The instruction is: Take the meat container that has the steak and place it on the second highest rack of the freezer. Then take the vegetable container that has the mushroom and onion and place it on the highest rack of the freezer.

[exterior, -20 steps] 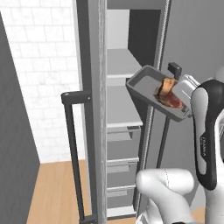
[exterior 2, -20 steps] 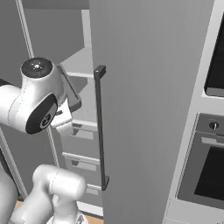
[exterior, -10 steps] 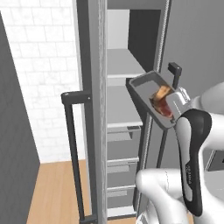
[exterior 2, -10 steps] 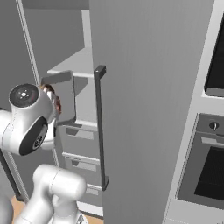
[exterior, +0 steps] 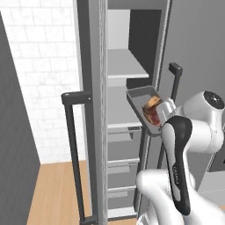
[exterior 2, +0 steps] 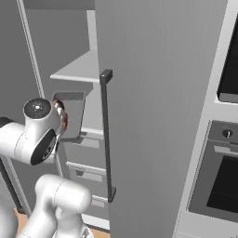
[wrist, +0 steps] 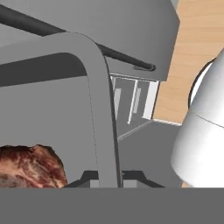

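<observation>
One meat container (exterior: 145,109) with one steak (exterior: 152,112) in it is held tilted at the mouth of the open freezer (exterior: 127,66), its rim (wrist: 103,122) clenched in the jaws. Two white racks are counted inside: the highest rack (exterior: 125,70) above the container, the second (exterior: 121,121) just beyond and slightly below it. The container's long axis is judged to point into the freezer.

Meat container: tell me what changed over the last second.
The meat container with the steak was carried lower and further toward the open freezer, now near the second highest rack. The arm folded in front of it. The gripper stayed shut on its rim; freezer door and drawers unchanged.
</observation>
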Available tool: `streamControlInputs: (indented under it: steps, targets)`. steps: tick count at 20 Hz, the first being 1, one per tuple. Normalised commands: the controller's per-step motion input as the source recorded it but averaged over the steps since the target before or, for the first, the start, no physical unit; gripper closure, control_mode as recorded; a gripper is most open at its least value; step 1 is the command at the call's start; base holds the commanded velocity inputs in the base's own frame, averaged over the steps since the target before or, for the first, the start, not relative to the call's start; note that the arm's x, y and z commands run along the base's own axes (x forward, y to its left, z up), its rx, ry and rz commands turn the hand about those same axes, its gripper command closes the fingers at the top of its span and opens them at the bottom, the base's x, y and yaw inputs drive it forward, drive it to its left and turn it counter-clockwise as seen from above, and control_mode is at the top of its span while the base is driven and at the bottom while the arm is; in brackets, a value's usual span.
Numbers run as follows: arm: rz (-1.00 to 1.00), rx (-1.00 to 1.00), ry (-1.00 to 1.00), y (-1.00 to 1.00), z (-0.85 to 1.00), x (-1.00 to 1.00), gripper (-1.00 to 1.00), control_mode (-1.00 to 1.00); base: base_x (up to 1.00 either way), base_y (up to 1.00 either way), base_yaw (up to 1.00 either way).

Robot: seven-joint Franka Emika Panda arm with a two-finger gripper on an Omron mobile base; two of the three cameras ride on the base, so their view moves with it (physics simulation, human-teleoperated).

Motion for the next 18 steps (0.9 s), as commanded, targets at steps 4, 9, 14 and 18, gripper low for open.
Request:
streamControlInputs:
  steps: [4, 9, 14, 18]
  targets:
    - [0.0, 0.01, -0.01, 0.41, -0.5, 0.72, 1.0, -1.0, 0.0, 0.0, 0.0]
    - [0.0, 0.07, -0.12, 0.03, -0.43, 0.82, 1.0, -1.0, 0.0, 0.0, 0.0]
    - [0.05, 0.07, -0.07, -0.01, -0.5, 0.8, 1.0, -1.0, 0.0, 0.0, 0.0]
    - [0.0, 0.04, 0.0, 0.12, -0.2, 0.07, 1.0, -1.0, 0.0, 0.0, 0.0]
